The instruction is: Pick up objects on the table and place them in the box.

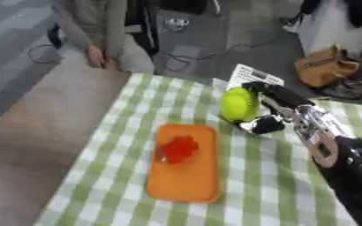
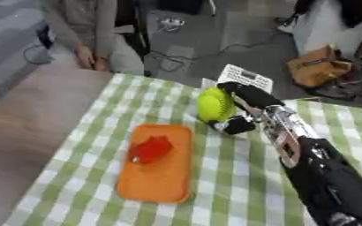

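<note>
Left eye view: my right robot hand (image 1: 263, 110) comes in from the right side, fingers and thumb curled round a yellow-green ball (image 1: 238, 104). Ball sits at the far part of the worktop (image 1: 269, 176) (green-and-white checked cloth), just beyond the far right corner of an orange tray (image 1: 188, 176); whether it touches the cloth, I cannot tell. Tray lies flat near the middle of the worktop, and a red lump (image 1: 179, 148) (shape unclear) rests in its far half. Left robot hand just shows at the left edge of the left eye view.
</note>
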{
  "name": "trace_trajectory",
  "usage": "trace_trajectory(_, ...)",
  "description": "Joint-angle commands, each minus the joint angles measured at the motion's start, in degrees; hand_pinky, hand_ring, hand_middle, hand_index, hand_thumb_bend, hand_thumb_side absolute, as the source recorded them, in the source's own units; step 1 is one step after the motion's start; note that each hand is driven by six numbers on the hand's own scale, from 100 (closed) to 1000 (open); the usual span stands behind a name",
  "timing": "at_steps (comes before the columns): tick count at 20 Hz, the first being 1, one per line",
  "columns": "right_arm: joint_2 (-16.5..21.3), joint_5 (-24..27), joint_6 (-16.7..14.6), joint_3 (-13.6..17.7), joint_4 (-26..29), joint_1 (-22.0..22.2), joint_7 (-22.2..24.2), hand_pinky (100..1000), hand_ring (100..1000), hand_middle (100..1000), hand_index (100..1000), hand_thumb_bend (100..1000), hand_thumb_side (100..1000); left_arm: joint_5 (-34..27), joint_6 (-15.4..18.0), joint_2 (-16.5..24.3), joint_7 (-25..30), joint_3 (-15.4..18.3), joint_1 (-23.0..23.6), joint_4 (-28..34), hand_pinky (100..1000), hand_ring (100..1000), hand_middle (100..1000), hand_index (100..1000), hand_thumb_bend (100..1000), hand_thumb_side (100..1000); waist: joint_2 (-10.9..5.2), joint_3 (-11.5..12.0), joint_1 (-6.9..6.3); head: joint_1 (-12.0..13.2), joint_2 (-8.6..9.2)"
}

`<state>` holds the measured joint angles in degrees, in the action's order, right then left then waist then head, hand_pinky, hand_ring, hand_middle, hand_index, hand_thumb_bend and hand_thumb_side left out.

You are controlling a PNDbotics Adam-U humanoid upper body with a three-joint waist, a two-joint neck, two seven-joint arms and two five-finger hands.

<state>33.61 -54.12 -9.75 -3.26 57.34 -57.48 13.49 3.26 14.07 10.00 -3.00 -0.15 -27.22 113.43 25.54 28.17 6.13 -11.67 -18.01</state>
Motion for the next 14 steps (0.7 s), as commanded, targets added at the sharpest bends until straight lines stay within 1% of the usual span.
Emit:
trace_trajectory(1, -0.1, -1.1, 0.2, -1.1, -1.9, 1.3, -0.9, 216, 473, 683, 696, 415, 100, -0.3, 0.0, 0.6, 0.2, 0.0, -0.8, 1.2, 303, 704, 816, 790, 100, 951, 0.35, 0.0, -0.41, -0.1, 0.71)
trace_trajectory(4, -0.1, -1.4, 0.0, -1.1, -1.8, 1.5, -2.6, 203, 464, 670, 681, 407, 100, -0.3, 0.1, 0.5, 0.2, 0.0, -0.8, 1.2, 303, 704, 816, 790, 100, 951, 0.33, -0.1, -0.37, -0.1, 0.76)
trace_trajectory(5, -0.1, -1.5, 0.0, -1.1, -1.7, 1.5, -3.2, 182, 446, 640, 663, 404, 100, -0.3, 0.1, 0.5, 0.2, 0.0, -0.8, 1.2, 303, 704, 816, 790, 100, 951, 0.34, -0.1, -0.34, -0.1, 0.77)
trace_trajectory(12, -0.2, -1.6, -0.6, -1.1, -1.7, 1.8, -5.8, 174, 443, 628, 645, 414, 100, -0.3, 0.1, 0.5, 0.2, 0.0, -0.8, 1.2, 304, 704, 817, 790, 100, 951, 0.35, -0.3, -0.28, 0.0, 0.79)
trace_trajectory(14, -0.2, -1.6, -0.8, -1.1, -1.5, 1.9, -6.5, 161, 435, 613, 624, 413, 100, -0.3, 0.0, 0.4, 0.2, 0.0, -0.8, 1.2, 304, 704, 818, 790, 100, 952, 0.35, -0.3, -0.29, 0.0, 0.81)
